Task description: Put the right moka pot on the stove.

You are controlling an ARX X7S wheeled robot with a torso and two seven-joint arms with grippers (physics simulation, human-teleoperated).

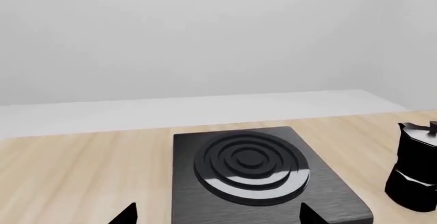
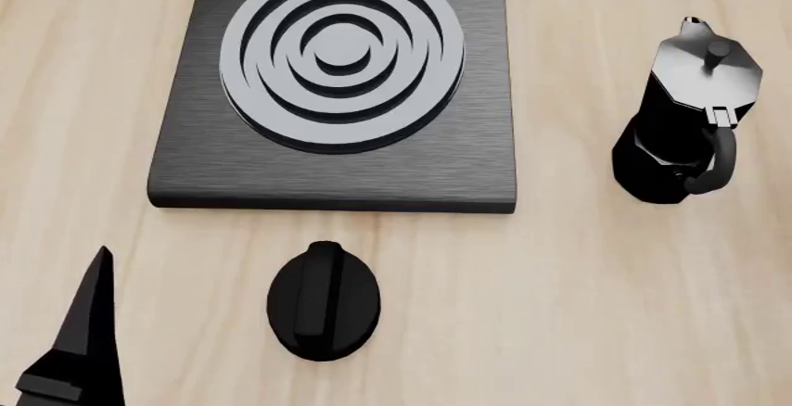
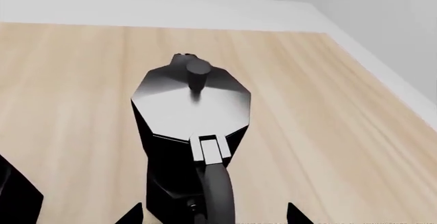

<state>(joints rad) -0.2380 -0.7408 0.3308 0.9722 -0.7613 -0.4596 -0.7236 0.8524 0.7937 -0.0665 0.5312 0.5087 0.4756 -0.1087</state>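
One moka pot was in view, taken as the right moka pot [image 2: 678,123]. It stood upright on the bench [image 2: 594,313], well apart from the stove [image 2: 334,170], off the slab's right edge, handle turned toward the robot. Only one pot showed in any view, so I couldn't check it against the other one.

Stove burner rings were bare, nothing on them. Black oval knob [image 2: 325,301] sat on the bench just in front of the stove's near edge.

Right claw [image 3: 215,215]: both finger tips showed at the bottom of the right wrist view, spread wide either side of the pot's handle, one tip well off to each side. Jaws apart, touching nothing that I could see. Camera looked down on the lid and knob, so the claw was lined up behind the handle but still well short of the pot.

Left claw [image 1: 218,215]: tips also spread apart, holding nothing, hovering at the stove's near edge. In the head view only a dark part of the left arm showed, at the stove's near-left.

Progress, my read: approach still to be made, grasp not made. Pot was on the bench, not lifted. Left to do: move in to the pot, close on the handle, lift, carry across to the stove, set down on the rings, release.
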